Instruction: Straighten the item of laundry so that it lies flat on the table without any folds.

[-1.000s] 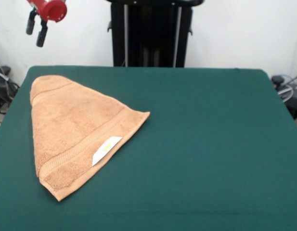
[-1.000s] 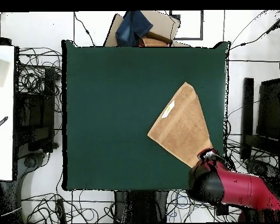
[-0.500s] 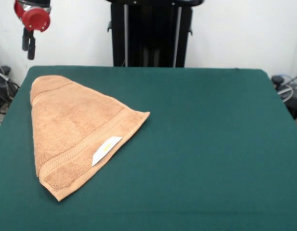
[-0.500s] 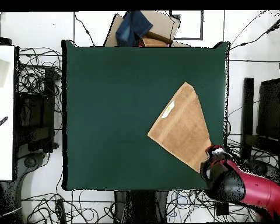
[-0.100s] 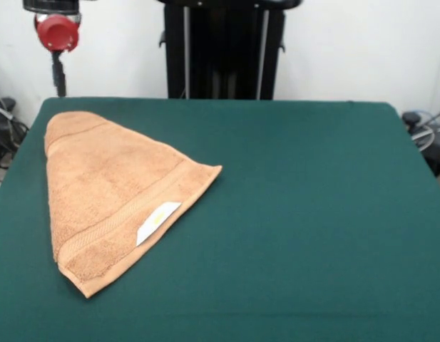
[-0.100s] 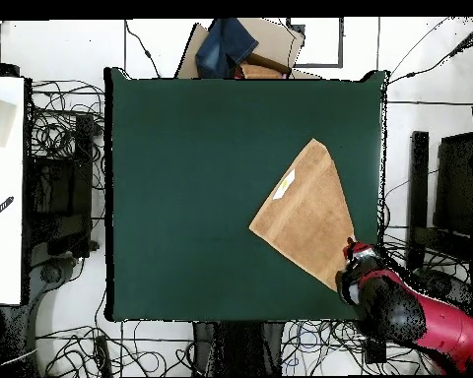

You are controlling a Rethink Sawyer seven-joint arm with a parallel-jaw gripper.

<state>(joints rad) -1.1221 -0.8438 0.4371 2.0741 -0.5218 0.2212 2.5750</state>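
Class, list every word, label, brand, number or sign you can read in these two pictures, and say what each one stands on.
No text can be read.
White label on the towel: it bears a yellow mark, but no letters or numbers can be made out.
Table: plain green cloth, no writing.
Robot's claw: no marking can be read.

A robot lab: green-clothed table (image 6: 181,197) ringed by loose cables (image 6: 68,128).
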